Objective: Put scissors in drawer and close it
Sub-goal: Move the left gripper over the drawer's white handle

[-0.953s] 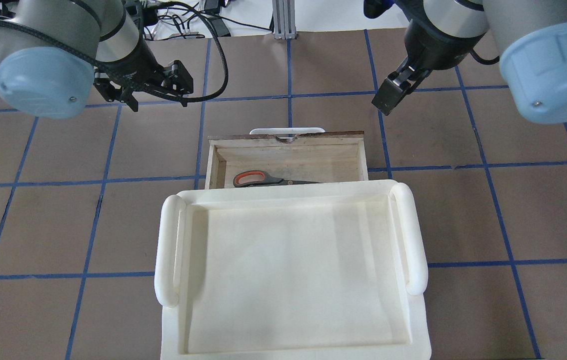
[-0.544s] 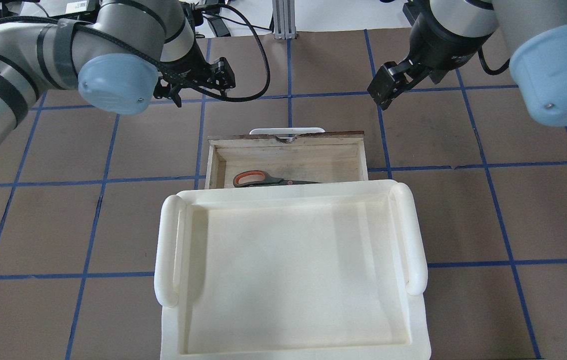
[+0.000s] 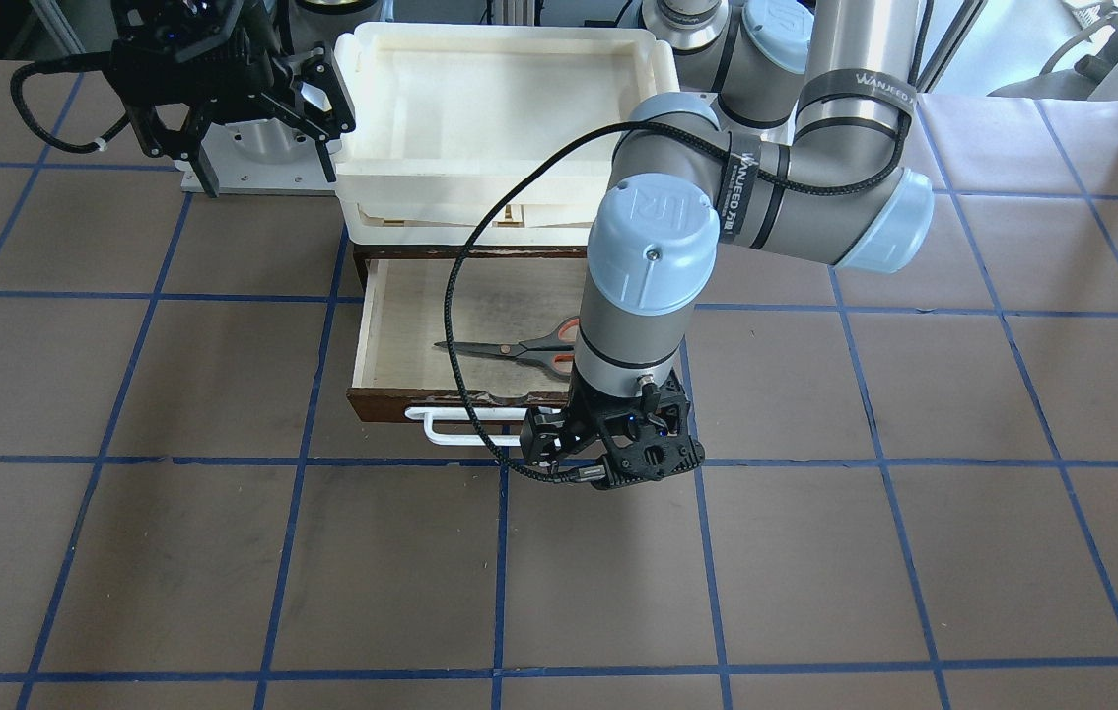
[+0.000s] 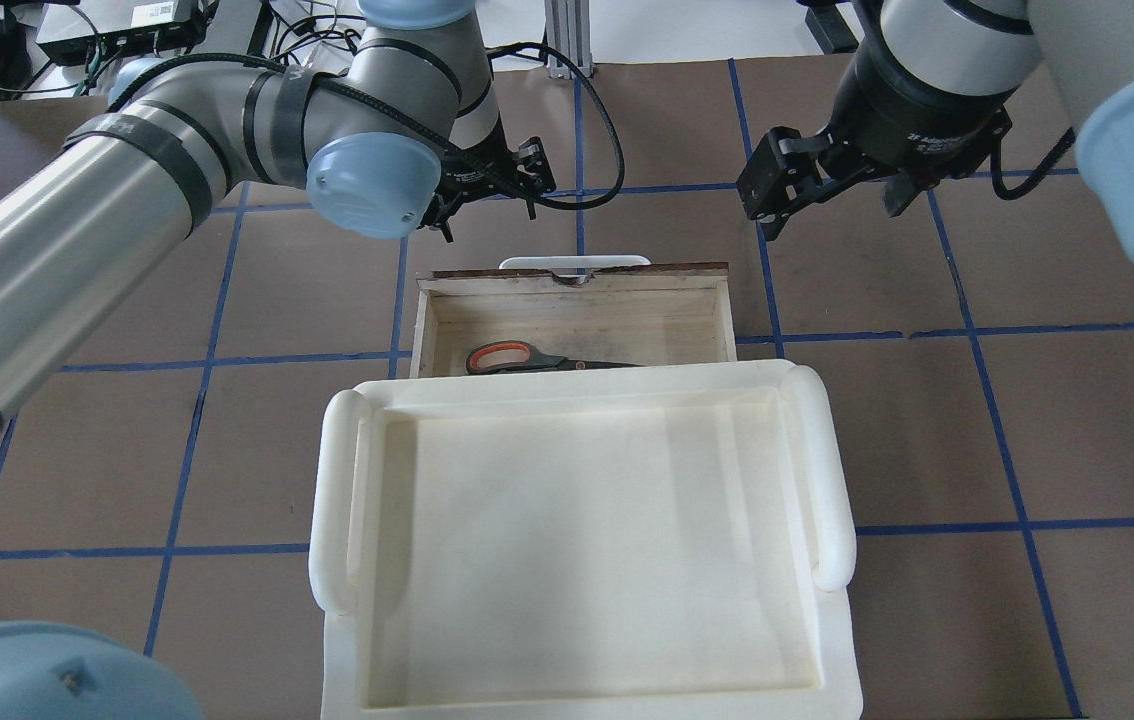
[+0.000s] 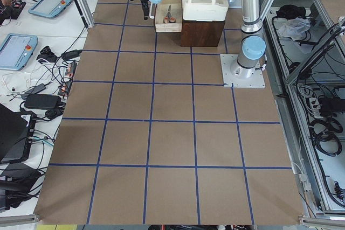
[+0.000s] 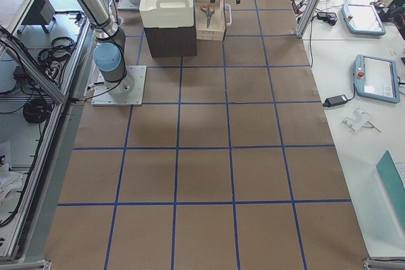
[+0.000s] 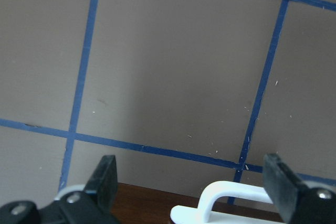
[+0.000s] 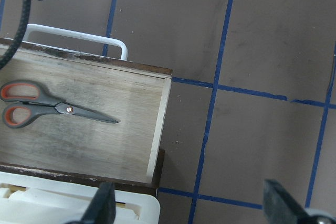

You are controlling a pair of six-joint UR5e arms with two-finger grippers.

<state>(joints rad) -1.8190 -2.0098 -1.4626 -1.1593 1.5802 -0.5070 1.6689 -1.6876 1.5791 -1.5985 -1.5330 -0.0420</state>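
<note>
The scissors (image 4: 527, 358) lie flat inside the open drawer (image 4: 577, 283), orange-looped handles towards the robot's left; they also show in the front view (image 3: 520, 347) and the right wrist view (image 8: 47, 109). The drawer's white bar handle (image 4: 574, 261) points away from the robot. My left gripper (image 3: 613, 463) is open and empty, just beyond the handle (image 3: 441, 429); the left wrist view shows its fingers (image 7: 107, 177) wide apart with the handle (image 7: 231, 200) at the bottom edge. My right gripper (image 4: 832, 180) is open and empty, raised off the drawer's right side.
A cream-white plastic tray (image 4: 827, 470) sits on top of the dark brown cabinet (image 5: 202, 30) that the drawer slides out of. Brown table mat with blue tape lines (image 4: 967, 330) surrounds it. Tablets and cables lie on side tables (image 5: 21, 47).
My left arm has swung to the right, from the far left to just beyond the drawer's handle. My right gripper has turned and shifted slightly. Scissors and drawer have not moved.
</note>
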